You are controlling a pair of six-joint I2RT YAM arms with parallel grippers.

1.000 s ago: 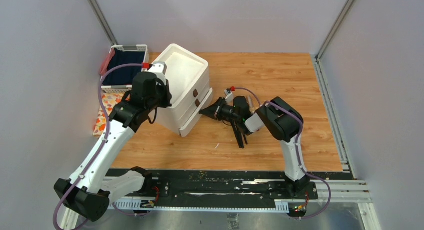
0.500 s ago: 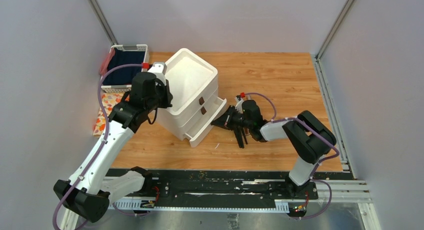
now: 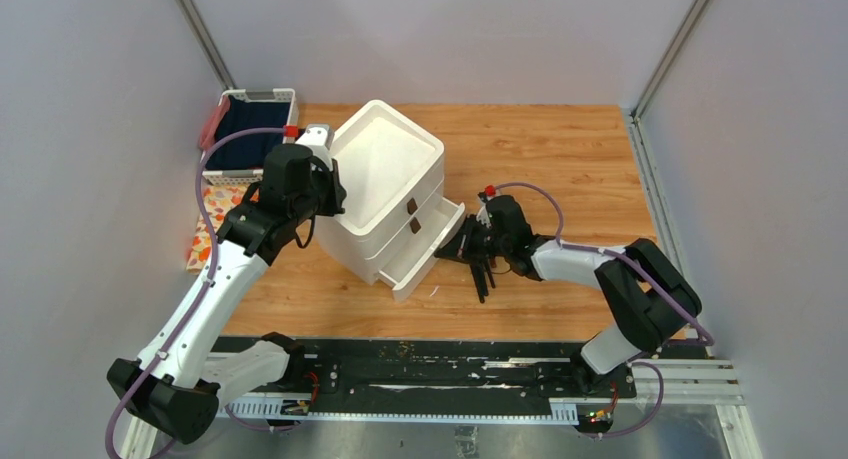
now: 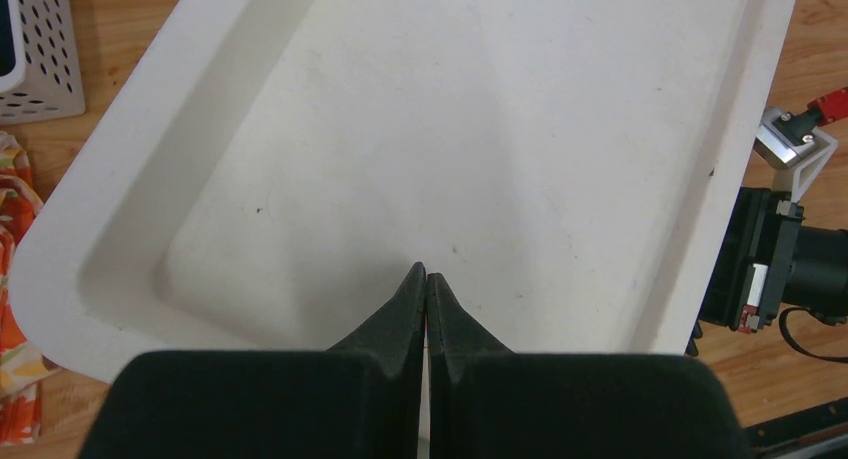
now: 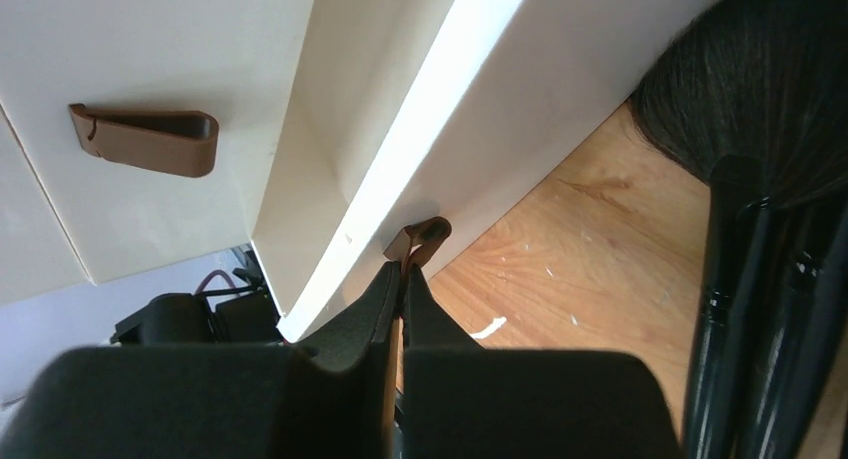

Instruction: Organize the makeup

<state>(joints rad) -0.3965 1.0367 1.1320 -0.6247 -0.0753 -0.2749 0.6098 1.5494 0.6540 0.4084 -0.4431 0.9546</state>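
pulled-out drawer (image 3: 432, 249) crowding brushes (image 3: 481, 278); bare table (image 3: 560, 159) beyond

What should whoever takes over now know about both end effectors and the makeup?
Left end effector: shut, empty, over the top of the drawer box.
Right end effector: shut on the knob of the bottom drawer.
Done: that drawer is partly open.
Black brushes lie on the table beside it, unstowed.
Left to do: release the knob, load the brushes, close the drawer.
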